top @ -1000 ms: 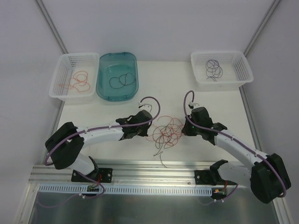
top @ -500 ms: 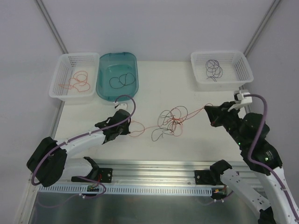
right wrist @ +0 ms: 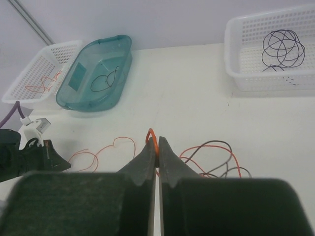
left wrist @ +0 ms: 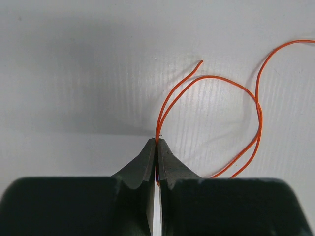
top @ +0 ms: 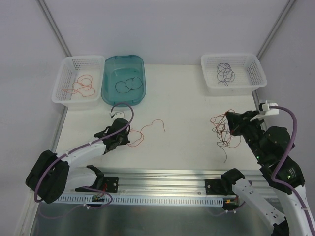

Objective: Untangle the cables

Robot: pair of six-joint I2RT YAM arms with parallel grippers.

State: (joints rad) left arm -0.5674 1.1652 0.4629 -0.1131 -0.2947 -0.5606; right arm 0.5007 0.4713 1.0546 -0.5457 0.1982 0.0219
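Left end effector (left wrist: pixel 156 142) pinches orange cable (left wrist: pixel 216 76); far end cropped.

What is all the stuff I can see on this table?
Table: one, white, beneath everything.
Left basket: one, white, far left, holding orange wires.
Tub: one, teal, beside it, holding a black wire.
Right basket: one, white, far right, holding dark purple wires.
Loose wire: one, orange, near left.
Tangle: one, orange and dark strands, near right.
Left gripper: black, shut on loose wire.
Right gripper: black, shut on tangle.
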